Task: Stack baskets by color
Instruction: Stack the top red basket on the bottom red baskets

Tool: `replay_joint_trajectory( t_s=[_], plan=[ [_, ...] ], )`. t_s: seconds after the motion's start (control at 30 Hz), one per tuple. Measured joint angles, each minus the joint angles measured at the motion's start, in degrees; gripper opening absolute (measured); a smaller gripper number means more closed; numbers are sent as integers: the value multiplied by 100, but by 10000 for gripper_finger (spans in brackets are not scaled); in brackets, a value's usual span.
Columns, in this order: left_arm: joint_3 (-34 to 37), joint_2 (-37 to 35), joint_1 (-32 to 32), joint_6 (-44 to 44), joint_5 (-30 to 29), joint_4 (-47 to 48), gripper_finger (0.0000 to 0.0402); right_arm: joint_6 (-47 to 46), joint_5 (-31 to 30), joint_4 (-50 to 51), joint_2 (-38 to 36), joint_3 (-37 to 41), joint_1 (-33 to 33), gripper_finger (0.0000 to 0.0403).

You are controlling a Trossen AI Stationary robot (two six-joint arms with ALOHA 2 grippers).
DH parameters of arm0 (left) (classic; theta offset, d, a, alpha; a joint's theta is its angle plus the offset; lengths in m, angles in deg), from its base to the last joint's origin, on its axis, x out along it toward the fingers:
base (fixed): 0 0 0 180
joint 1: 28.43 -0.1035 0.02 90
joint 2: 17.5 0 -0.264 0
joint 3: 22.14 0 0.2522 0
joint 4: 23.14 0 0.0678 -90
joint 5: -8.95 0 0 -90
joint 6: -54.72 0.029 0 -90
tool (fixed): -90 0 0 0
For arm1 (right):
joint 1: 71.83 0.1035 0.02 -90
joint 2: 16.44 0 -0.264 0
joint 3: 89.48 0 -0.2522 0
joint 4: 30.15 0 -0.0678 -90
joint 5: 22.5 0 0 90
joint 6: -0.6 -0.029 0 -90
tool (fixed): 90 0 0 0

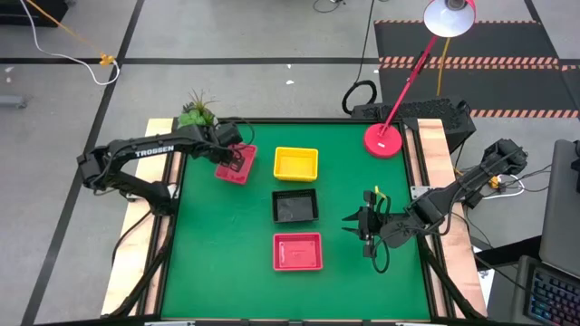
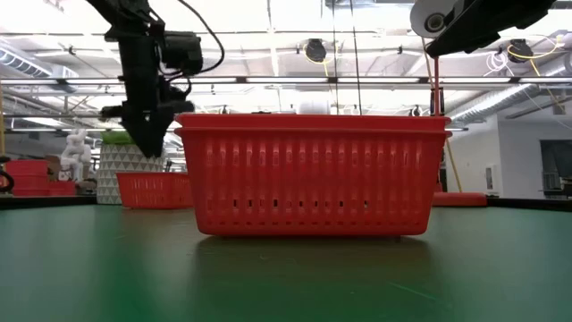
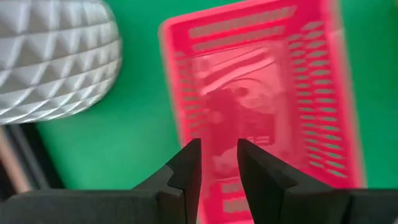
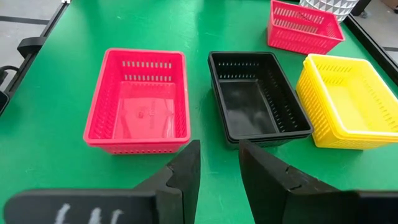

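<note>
Left gripper (image 1: 237,161) hangs over the red basket (image 1: 236,164) at ten o'clock, fingers slightly parted, gripping nothing — right gripper (image 1: 364,230) likewise, idle at four.

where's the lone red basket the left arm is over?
High view: red basket sits at the table's far left, beside the white plant pot, left of the yellow baskets, under the left tool.

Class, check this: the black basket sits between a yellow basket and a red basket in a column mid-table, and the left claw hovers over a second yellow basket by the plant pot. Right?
One error: the basket under the left claw is red, not yellow, as the high view shows. The column stands: yellow basket, black basket, red basket, with the plant pot nearby.
</note>
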State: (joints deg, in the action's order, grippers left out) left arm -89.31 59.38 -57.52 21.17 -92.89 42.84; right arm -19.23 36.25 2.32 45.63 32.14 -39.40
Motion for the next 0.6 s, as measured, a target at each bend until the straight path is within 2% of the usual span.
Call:
replay_joint_trajectory(
  t_s=[0.27, 0.6],
  plan=[
    [344, 0, -386, 22, 10, -191, 107, 2, 0, 1, 0, 0, 0, 102],
    [736, 0, -464, 189, 148, -771, 106, 2, 0, 1, 0, 0, 0, 102]
  ],
)
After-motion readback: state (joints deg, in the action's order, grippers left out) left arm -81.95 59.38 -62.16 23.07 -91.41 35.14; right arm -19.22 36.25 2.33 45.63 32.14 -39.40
